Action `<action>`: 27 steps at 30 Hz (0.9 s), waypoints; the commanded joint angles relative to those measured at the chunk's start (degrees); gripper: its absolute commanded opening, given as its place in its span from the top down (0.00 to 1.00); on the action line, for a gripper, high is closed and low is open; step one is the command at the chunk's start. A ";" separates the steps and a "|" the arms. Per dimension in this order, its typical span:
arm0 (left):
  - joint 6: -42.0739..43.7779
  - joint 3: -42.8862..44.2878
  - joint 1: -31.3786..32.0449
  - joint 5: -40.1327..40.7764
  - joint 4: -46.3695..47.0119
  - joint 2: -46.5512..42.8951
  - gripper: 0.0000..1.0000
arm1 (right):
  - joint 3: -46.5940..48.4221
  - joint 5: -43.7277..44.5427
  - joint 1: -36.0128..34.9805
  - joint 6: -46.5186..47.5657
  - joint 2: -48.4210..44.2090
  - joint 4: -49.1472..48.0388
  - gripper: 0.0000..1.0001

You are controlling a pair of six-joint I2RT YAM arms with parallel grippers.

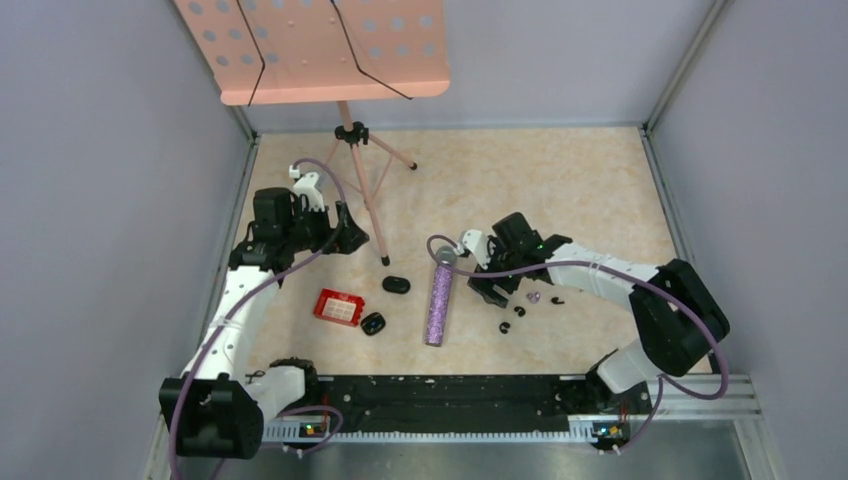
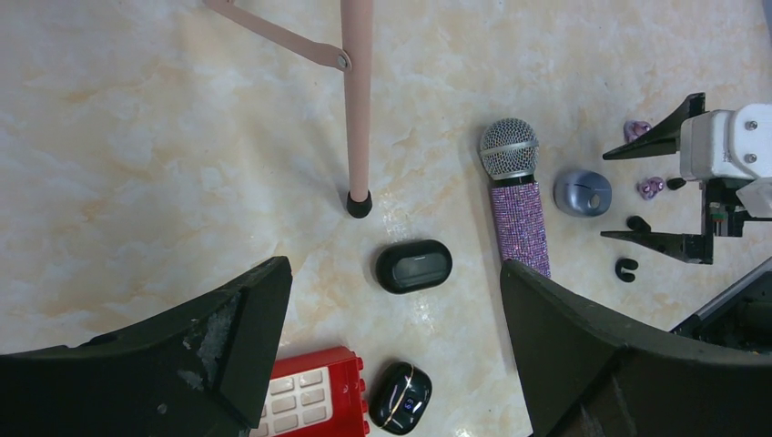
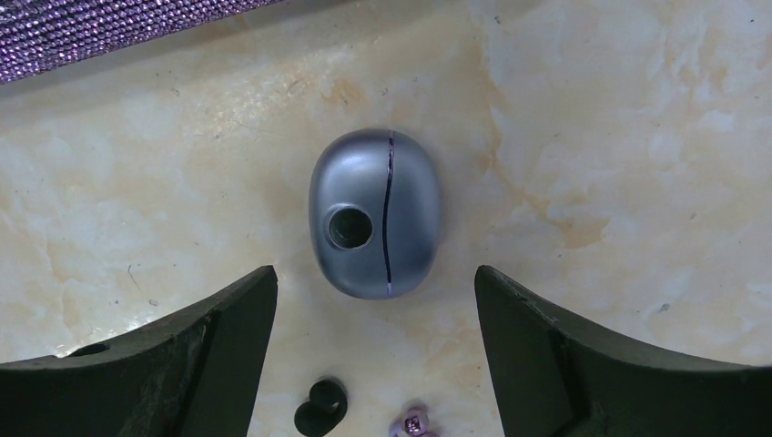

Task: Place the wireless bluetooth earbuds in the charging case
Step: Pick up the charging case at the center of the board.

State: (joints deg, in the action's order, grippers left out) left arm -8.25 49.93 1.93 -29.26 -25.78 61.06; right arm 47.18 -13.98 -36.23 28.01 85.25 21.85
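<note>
Right wrist | grey case (image 3: 375, 214) — long axis vert. | R hand (image 3: 373, 278) spread

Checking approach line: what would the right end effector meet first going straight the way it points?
Probably the closed blue-grey charging case, centred ahead of the right end effector, jaws open; depth unclear.

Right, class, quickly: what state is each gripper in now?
Left gripper: open, holding nothing.
Right gripper: open, holding nothing, poised at the grey case.
</note>
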 commanded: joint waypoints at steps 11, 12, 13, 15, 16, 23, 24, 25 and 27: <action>-1.36 2.32 0.09 -0.10 3.17 1.29 0.10 | 1.43 1.54 -2.17 1.30 3.11 -4.30 0.32; -1.02 2.62 0.09 -0.12 2.97 1.62 0.10 | 1.42 1.55 -2.30 1.61 3.33 -4.47 0.34; -0.83 3.04 0.09 -0.22 2.67 1.96 0.11 | 1.42 1.51 -2.35 1.96 3.47 -4.75 0.37; -0.67 3.68 0.13 -0.70 2.49 2.60 0.12 | 1.40 1.17 -2.43 2.73 3.67 -4.86 0.46; -0.17 3.88 0.21 -1.23 2.30 2.86 0.13 | 1.44 1.19 -2.44 3.08 3.50 -4.75 0.51; 6.56 4.16 6.87 -6.14 5.05 4.04 0.14 | 1.49 3.07 -2.36 8.73 -5.26 -2.60 0.69; 6.55 4.51 8.12 -6.91 5.87 4.29 0.14 | 1.70 3.11 -2.36 9.64 -7.50 -2.32 0.70; 5.97 4.93 9.18 -7.94 6.68 4.53 0.14 | 2.14 3.31 -2.36 10.25 -9.56 -2.22 0.71; 3.83 5.33 10.94 -9.90 9.54 4.82 0.14 | 4.22 3.95 -2.36 10.44 -12.41 -2.16 0.71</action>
State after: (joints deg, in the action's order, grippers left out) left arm -4.29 52.18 10.17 -33.95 -22.94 65.30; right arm 47.27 -10.52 -37.87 35.14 80.88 20.78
